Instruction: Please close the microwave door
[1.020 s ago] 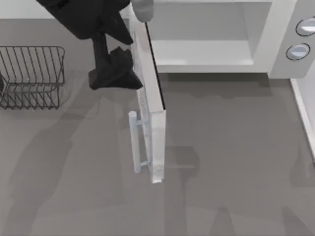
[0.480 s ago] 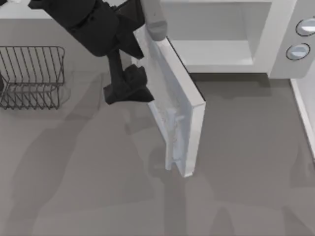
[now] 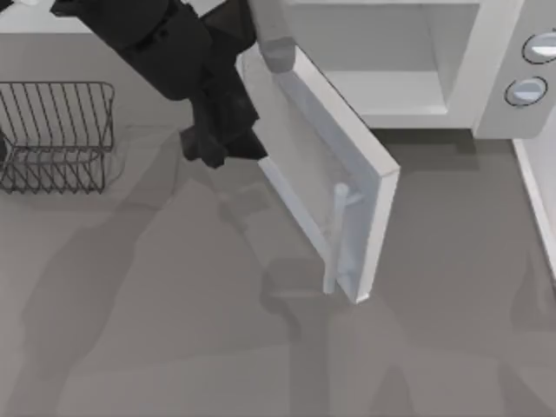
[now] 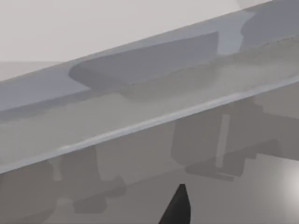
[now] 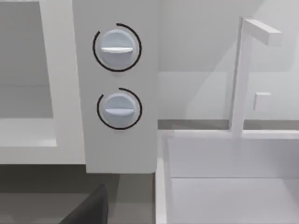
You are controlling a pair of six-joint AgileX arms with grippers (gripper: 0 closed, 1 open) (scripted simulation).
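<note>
The white microwave (image 3: 486, 78) stands at the back of the table with its pale cavity (image 3: 373, 52) open. The microwave door (image 3: 317, 161) is hinged at the cavity's left side and stands about half open, angled out over the table, with its pale bar handle (image 3: 334, 239) on the outer face. My left gripper (image 3: 221, 139) is against the door's outer face near the hinge. The left wrist view looks closely along the door panel (image 4: 140, 112). In the right wrist view, the microwave's side panel (image 5: 117, 144) and its two round knobs (image 5: 117, 48) face me, with a dark part of my right gripper (image 5: 88, 210) below them.
A dark wire rack (image 3: 56, 135) sits at the table's left. A white basin edge (image 3: 539, 200) runs along the right side, with a white upright fixture (image 5: 240, 79) behind it. Open grey tabletop (image 3: 174, 330) lies in front of the door.
The door has swung from pointing straight out to about halfway toward the cavity. My left gripper has followed it rightward along its outer face.
</note>
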